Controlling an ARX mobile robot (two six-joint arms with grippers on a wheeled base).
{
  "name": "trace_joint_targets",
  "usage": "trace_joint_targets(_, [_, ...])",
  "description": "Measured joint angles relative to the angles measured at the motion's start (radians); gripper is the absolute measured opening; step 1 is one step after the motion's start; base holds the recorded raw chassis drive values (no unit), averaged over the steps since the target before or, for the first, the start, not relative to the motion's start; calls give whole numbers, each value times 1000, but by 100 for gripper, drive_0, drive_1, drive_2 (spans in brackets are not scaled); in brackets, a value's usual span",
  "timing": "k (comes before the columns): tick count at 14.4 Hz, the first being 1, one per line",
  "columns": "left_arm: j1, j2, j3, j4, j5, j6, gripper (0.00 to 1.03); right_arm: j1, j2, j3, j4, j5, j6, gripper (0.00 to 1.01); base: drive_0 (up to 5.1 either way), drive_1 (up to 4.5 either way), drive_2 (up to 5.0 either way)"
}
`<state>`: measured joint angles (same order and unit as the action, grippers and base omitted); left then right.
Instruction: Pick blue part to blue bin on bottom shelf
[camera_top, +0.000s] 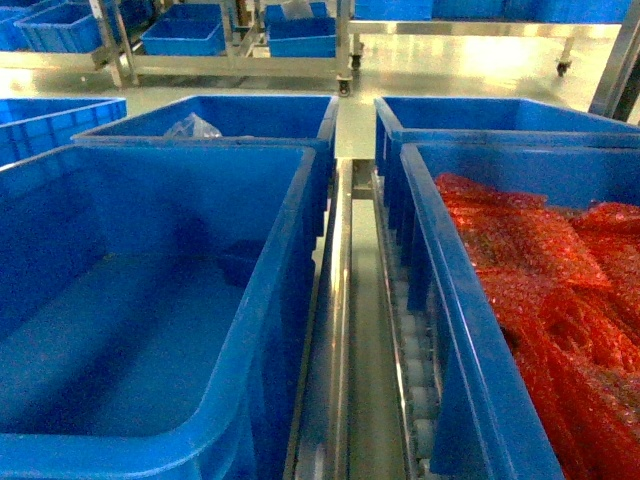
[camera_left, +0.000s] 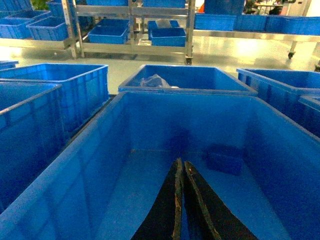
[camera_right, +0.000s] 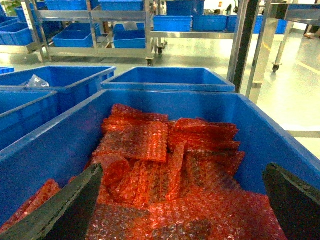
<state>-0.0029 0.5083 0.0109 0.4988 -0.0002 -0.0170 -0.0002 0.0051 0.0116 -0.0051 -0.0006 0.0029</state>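
Blue part (camera_left: 224, 158) lies on the floor of the blue bin (camera_left: 90, 150), close to the far wall and a little right of middle — in my left wrist view it shows as a small dark block. From the head camera I see it only as a dim dark patch (camera_top: 238, 262) near the far wall of the same bin (camera_top: 290, 300).

My left gripper (camera_left: 182, 172) hangs inside this bin with its two fingers pressed together, holding nothing, apart from the part.

My right gripper (camera_right: 182, 200) shows only in its own wrist view — fingers wide apart, over the crate of red bubble bags (camera_right: 165, 165). The head view shows neither gripper.

Between the two crates I see a steel rail (camera_top: 342, 330) and white rollers (camera_top: 415, 380). Behind the bin stands a crate with a clear plastic bag (camera_top: 192, 127).
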Motion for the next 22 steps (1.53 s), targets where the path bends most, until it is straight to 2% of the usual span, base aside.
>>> trace_joint_targets(5, [0,-180,0,-172,0,0,2,0,0,0,0,0,0,98,0,0,0])
trace_joint_targets(13, [0,-355,0,-357,0,0,2,0,0,0,0,0,0,98,0,0,0])
trace_joint_targets(14, [0,-447,0,-494,3,0,2,0,0,0,-1,0,0,98,0,0,0])
trace_joint_targets(15, [0,-502,1,-484,1,1,2,0,0,0,0,0,-1,98,0,0,0])
trace_joint_targets(22, [0,-501,0,-503,0,2,2,0,0,0,0,0,0,98,0,0,0])
